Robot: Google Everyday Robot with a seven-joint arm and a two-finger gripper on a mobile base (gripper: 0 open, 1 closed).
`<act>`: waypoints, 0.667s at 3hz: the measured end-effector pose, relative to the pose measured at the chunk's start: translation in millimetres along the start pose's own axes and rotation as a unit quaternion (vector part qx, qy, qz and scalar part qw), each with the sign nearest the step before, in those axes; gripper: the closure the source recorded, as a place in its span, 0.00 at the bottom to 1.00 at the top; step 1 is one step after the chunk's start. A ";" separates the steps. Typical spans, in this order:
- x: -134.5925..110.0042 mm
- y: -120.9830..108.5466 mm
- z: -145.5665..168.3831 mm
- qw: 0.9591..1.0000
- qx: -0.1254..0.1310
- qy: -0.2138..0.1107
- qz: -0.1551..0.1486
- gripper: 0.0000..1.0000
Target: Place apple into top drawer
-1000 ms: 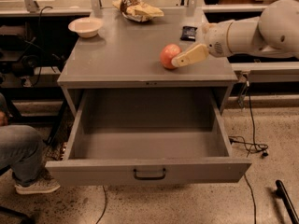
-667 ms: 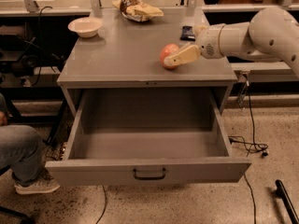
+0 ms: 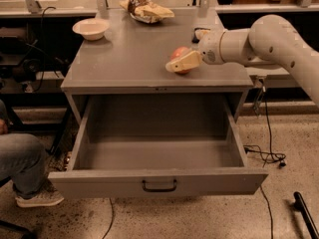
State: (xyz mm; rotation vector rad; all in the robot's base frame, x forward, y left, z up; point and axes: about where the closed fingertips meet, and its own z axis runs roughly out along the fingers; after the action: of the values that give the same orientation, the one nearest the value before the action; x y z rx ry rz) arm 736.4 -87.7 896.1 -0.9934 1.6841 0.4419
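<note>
The pinkish-red apple [image 3: 179, 53] sits on the grey cabinet top [image 3: 134, 59], near its front right. My gripper [image 3: 175, 58] reaches in from the right at the apple's height. Its near cream finger [image 3: 184, 62] lies across the apple's front and hides the lower part. The far finger is in view beyond the apple. The jaws stand apart with the apple between them. The top drawer [image 3: 157, 180] is pulled fully out below, and nothing shows inside it. Its small dark handle [image 3: 159, 185] sits centred on the front panel.
A beige bowl [image 3: 90, 28] stands at the back left of the cabinet top. A crumpled snack bag [image 3: 144, 8] lies at the back middle. A seated person's leg and shoe [image 3: 22, 171] are at the left. Cables [image 3: 266, 156] trail on the floor at the right.
My gripper has moved left along the cabinet top, from beside the apple to around it. The near finger now covers the apple's front. The drawer has not moved.
</note>
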 end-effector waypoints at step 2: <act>27.4 -8.8 14.7 1.000 0.014 0.016 0.022 0.00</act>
State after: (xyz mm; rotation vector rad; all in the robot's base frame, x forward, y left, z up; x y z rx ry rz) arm 750.4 -93.1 867.4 -0.9492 1.7380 0.4323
